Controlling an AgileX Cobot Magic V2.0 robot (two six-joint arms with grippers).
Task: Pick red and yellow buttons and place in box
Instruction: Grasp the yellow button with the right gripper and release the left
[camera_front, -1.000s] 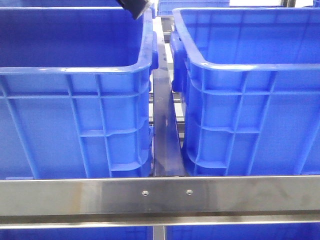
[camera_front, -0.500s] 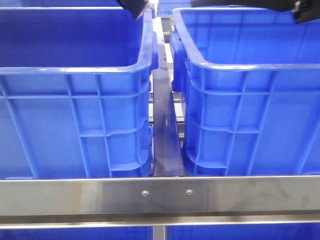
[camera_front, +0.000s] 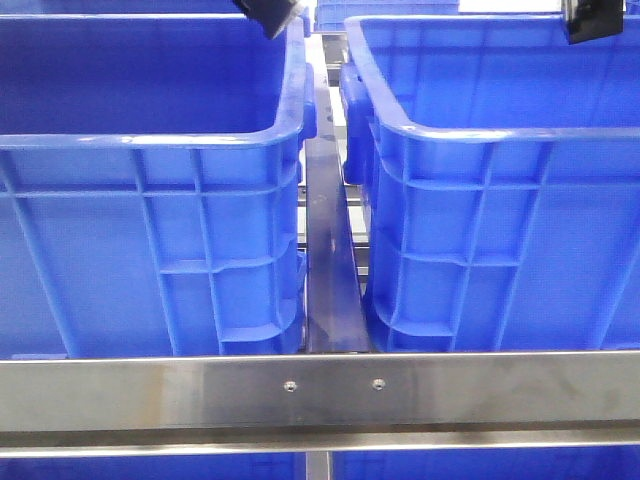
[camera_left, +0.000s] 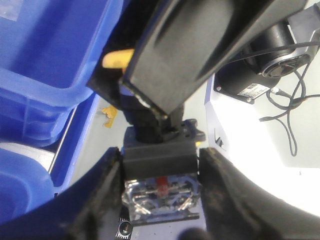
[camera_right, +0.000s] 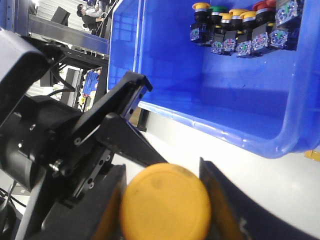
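In the right wrist view my right gripper (camera_right: 162, 187) is shut on the yellow button (camera_right: 165, 205), whose domed cap fills the gap between the fingers. In the left wrist view my left gripper (camera_left: 160, 162) is shut on a button unit (camera_left: 160, 175), seen from its back: a black body and a clear contact block with a red centre. Its cap is hidden. A yellow cap (camera_left: 118, 58) shows behind the other arm's black finger (camera_left: 190, 50). Both grippers hang over white ground beside a blue box (camera_right: 165, 65). The front view shows only a bit of each arm, left (camera_front: 270, 14) and right (camera_front: 592, 18).
Several more buttons (camera_right: 240, 30) with yellow, green and red caps lie in the far corner of that box. In the front view two big blue crates, left (camera_front: 150, 240) and right (camera_front: 480, 240), stand side by side behind a steel rail (camera_front: 320, 392). A grey device with cables (camera_left: 270, 60) sits nearby.
The right arm stretched across the top of the front view half a second ago; now only a small piece shows at the top right corner. The left arm's piece has not moved.
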